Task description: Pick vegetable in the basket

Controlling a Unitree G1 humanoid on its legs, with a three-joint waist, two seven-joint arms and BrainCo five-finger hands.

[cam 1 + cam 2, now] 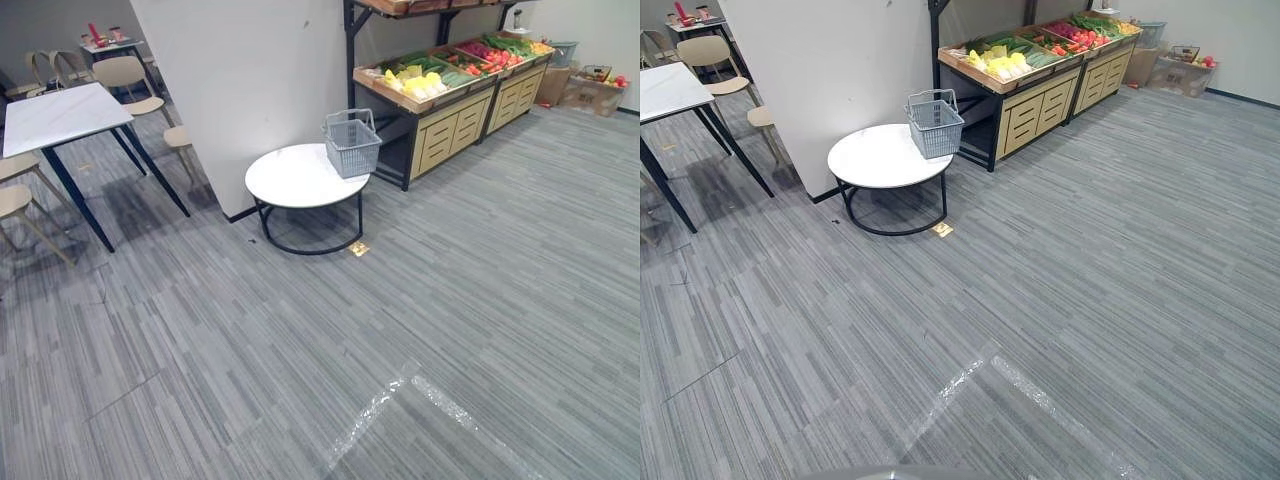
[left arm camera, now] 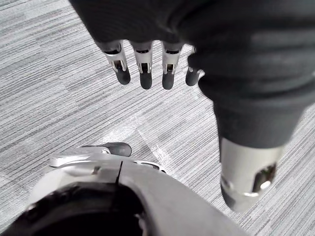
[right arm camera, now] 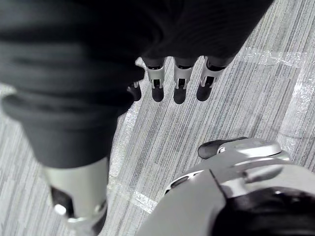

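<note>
Left robot hand (image 2: 145,69) hanging loose, empty, right robot hand (image 3: 179,84) alike, basket (image 1: 352,146) on round table (image 1: 290,180)

basket (image 1: 352,145): matt grey plastic mesh | table (image 1: 290,182): smooth white top, black metal legs | floor (image 1: 470,290): matt striped carpet | tape (image 1: 372,412), 6 o'clock: shiny

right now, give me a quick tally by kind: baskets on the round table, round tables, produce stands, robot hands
grey basket: 1
round white table: 1
produce stand: 1
hands: 2, left hand and right hand, both open and holding nothing
total: 5
</note>
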